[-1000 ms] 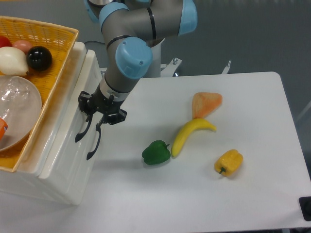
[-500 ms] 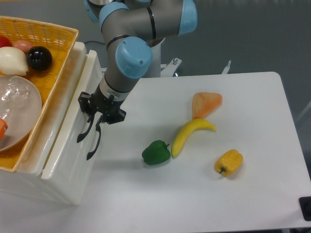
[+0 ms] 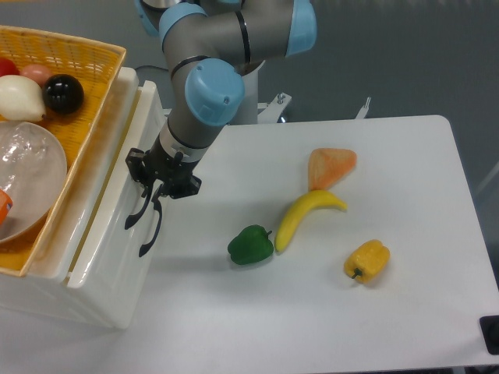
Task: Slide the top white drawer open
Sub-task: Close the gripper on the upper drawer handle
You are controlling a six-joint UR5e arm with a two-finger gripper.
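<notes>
The top white drawer projects slightly from the cabinet front. Bare table lies right of it. The gripper fingers are closing around its black handle.

The arm is built of smooth, rounded tube sections in matte silver-grey, joined by bulky cylindrical joints. Each joint carries a light sky-blue cap; three such caps show, one large and round facing the camera, another at the upper right, and part of a third at the upper left. Thin dark seams ring the grey housings where the sections meet. The wrist narrows into a short grey cylinder that ends in a black collar. Below it sits the end effector, all black, with a blocky, ribbed body and two short black fingers. A dark cable shows at the arm; no markings can be made out.
</notes>
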